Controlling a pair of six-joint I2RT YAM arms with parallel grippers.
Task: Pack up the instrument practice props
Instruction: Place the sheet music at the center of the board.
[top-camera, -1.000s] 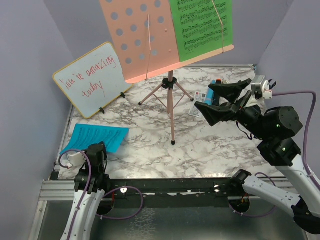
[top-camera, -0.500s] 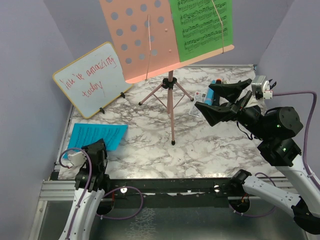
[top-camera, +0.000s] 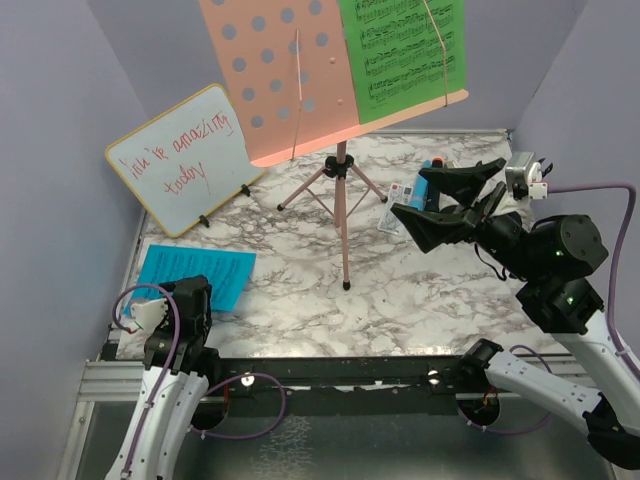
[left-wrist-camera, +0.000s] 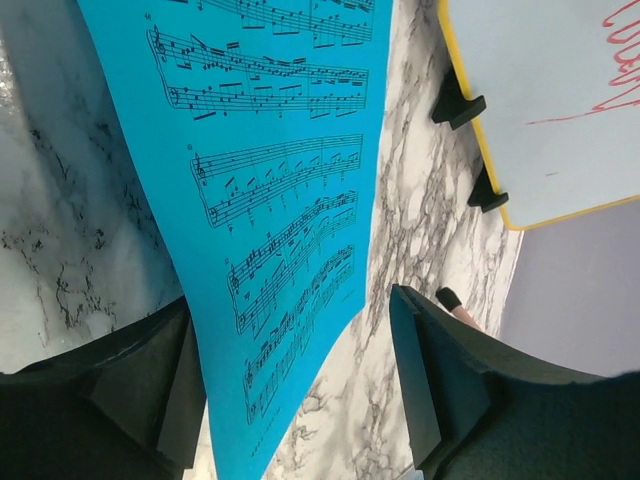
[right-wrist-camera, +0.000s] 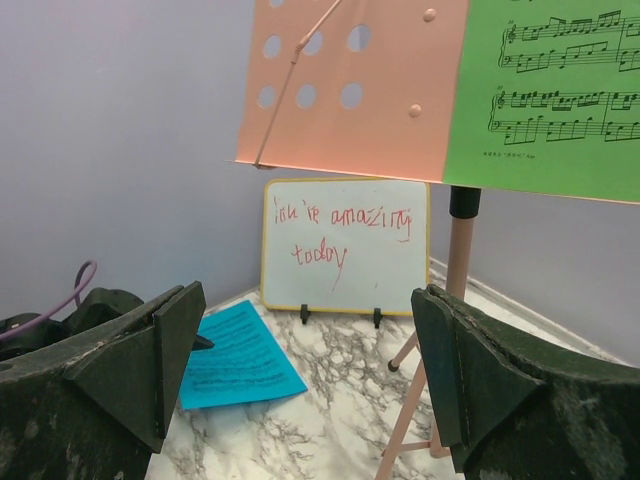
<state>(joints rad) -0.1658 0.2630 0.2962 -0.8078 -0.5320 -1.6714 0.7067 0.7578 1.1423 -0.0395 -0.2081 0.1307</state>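
Handling the blue sheet (left-wrist-camera: 270, 200) is judged the step in hand. It is seen bowed, partly raised off the table (top-camera: 420, 300), at the near-left corner. The left gripper (left-wrist-camera: 290, 305) is spread open either side of the sheet's near end, w/ nothing clasped. Any pull-away is best done straight up & back, so the paper isn't dragged or curled. A finger catching the edge should be watched for. The right gripper (top-camera: 408, 192) is held high on the right, jaws wide, empty. The green sheet (top-camera: 400, 50) is seen on the pink stand's tray (top-camera: 290, 70), well apart from the blue one. It should be slid off gently, as the stand (top-camera: 340, 200) could probably be tipped.
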